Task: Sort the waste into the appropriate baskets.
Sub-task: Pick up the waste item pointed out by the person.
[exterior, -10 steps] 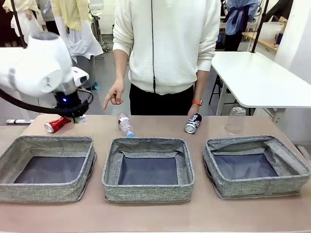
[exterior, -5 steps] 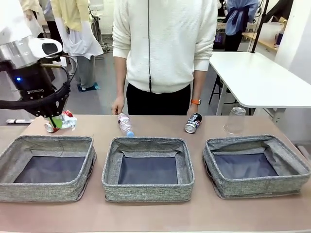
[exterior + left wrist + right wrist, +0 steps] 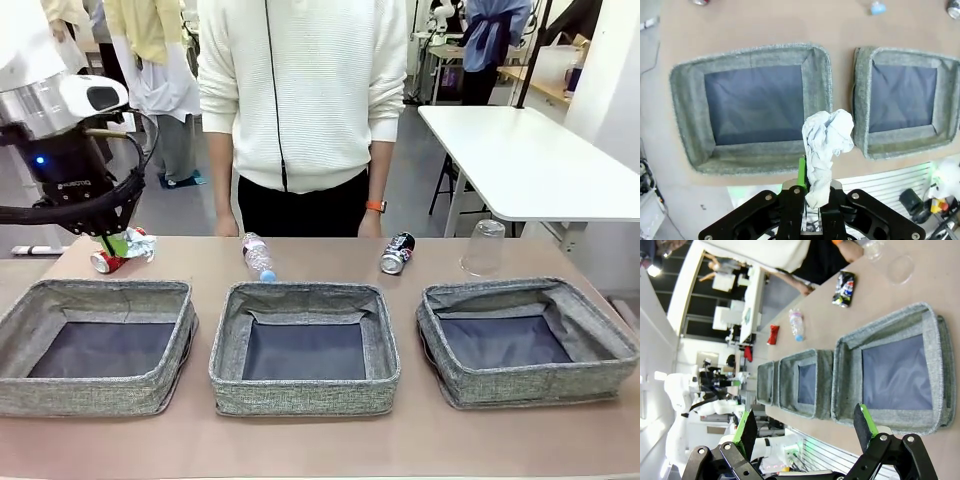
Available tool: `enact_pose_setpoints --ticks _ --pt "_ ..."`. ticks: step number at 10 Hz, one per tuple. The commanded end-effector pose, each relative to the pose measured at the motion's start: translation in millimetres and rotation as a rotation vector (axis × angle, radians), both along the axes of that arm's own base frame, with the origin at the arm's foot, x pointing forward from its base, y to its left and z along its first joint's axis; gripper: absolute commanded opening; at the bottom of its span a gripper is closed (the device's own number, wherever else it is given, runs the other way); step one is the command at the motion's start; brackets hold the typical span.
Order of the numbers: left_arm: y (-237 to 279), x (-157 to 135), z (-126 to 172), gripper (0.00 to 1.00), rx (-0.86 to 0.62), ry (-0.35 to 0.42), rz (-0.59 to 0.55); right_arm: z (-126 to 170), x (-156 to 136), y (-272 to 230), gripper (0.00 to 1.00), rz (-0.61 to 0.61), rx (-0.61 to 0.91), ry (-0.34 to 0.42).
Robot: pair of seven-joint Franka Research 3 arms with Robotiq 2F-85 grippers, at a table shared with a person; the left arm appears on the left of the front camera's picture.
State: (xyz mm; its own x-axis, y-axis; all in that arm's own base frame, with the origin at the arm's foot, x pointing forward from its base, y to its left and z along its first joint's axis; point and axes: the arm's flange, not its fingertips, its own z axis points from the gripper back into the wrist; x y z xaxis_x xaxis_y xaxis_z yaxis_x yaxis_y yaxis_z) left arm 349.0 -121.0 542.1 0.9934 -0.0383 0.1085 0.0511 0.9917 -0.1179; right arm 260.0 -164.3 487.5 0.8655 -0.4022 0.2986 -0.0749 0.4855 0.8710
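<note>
Your three baskets (image 3: 305, 292) sit in a row on the table (image 3: 300, 440), with, behind them from left to right, crushed can (image 3: 103, 262), bottle (image 3: 257, 254), printed can (image 3: 397, 253) and cup (image 3: 485, 248).

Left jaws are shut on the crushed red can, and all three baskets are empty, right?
No. The left jaws are shut on the crumpled white paper ball, as the left wrist view shows; the crushed red can lies on the table. The left basket, middle basket and right basket are empty.

ROBOTIQ is legible on the left gripper, but the print on the dark blue-white can (image 3: 397, 253), just beyond the middle basket (image 3: 305, 395), is too small.
</note>
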Motion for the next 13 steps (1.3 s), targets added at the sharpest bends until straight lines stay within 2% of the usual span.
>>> enact_pose_setpoints --ticks 1,3,4,5,6,7,10,13 --pt "-29.1 0.6 19.8 0.06 0.067 0.033 0.107 2.0 3.0 -0.6 1.0 0.008 0.003 -0.03" --pt "-98.9 -8.0 92.8 0.06 0.052 -0.008 0.075 2.0 3.0 -0.6 1.0 0.008 0.003 -0.03" --pt "-131.9 -11.2 121.4 0.06 0.032 0.044 0.06 2.0 3.0 -0.6 1.0 0.008 0.003 -0.03" --pt "-167.3 -17.1 142.3 0.06 -0.018 0.04 0.041 2.0 3.0 -0.6 1.0 0.008 0.003 -0.03" --pt "-202.6 -24.3 161.5 0.06 -0.058 0.103 -0.009 2.0 3.0 -0.6 1.0 0.008 0.003 -0.03" --pt "-229.6 -30.4 177.7 0.06 -0.106 0.14 0.077 2.0 3.0 -0.6 1.0 0.008 0.003 -0.03" --pt "-263.6 -43.0 205.4 0.06 -0.12 0.14 0.023 2.0 3.0 -0.6 1.0 0.008 0.003 -0.03" --pt "-264.6 -35.3 216.6 0.06 -0.133 0.124 0.074 2.0 3.0 -0.6 1.0 0.008 0.003 -0.03"
